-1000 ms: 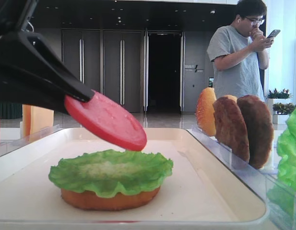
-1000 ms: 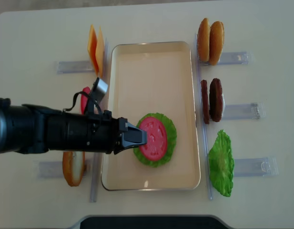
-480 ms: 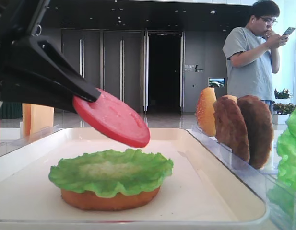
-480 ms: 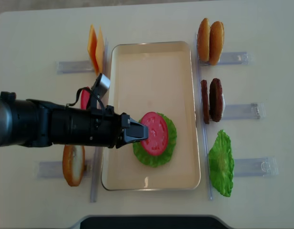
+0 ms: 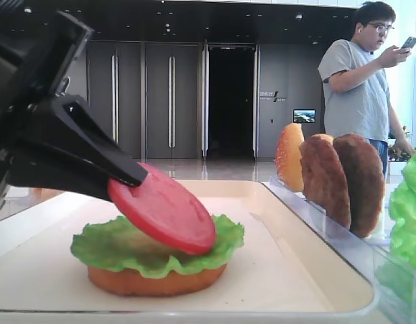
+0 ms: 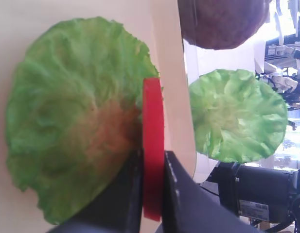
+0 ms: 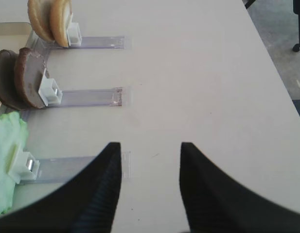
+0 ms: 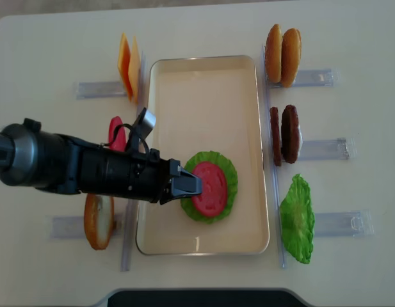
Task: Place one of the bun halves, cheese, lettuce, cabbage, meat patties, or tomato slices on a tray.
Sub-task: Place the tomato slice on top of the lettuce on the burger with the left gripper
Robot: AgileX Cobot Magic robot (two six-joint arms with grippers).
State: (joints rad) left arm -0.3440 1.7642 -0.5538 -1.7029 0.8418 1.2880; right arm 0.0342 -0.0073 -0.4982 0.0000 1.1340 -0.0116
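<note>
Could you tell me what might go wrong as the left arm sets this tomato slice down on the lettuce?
1. The tomato slice is tilted in the left gripper, low edge on the lettuce; released so, it may slide off-centre.
2. The lettuce lies loose on the bun half, so pressing down could shift it.
3. The jaws reach over the lettuce and might drag it across the tray when pulling back.

Daylight floods in from about 3 o'clock, blowing out the windows behind the man (image 5: 361,81). The hall behind stays dim. Overhead view is even and soft-shadowed, slightly hazy. Close wrist views blur at near range; a small glare spot on the tray (image 8: 198,242).
</note>
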